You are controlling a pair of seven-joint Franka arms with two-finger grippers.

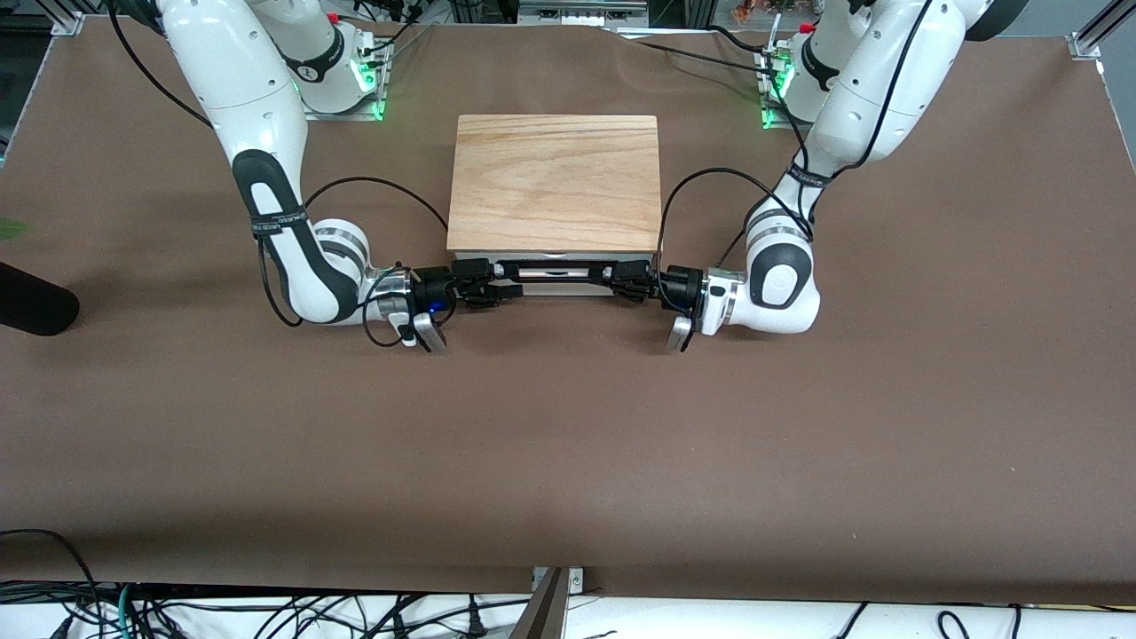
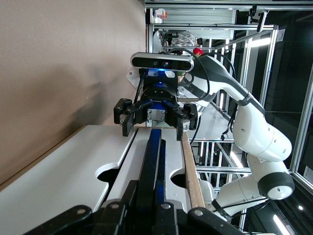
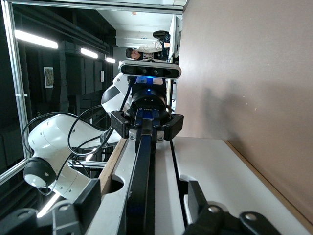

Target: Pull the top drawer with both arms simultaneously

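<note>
In the front view we start at the right arm (image 1: 266,160), which comes down from its green-lit base (image 1: 368,84) and bends low over the brown table (image 1: 568,444). Its right gripper (image 1: 484,286) sits at the handle's end toward that arm's side; in the right wrist view (image 3: 161,215) its fingers (image 3: 205,215) stand apart on either side of the black bar, not yet pressed onto it.

Next we reach the wooden box (image 1: 555,182), at the table's middle between the two bases. The top drawer (image 1: 555,277) shows only as a thin white strip under the box's front edge, on the side facing the front camera, so it looks barely out, if at all. Its black bar handle (image 1: 555,269) runs along that panel.

Then we come to the left gripper (image 1: 632,284), at the handle's other end. In the left wrist view (image 2: 149,215) its fingers (image 2: 139,196) are clamped tight on the bar. The left arm (image 1: 852,115) rises from there to its own base (image 1: 781,80).
</note>
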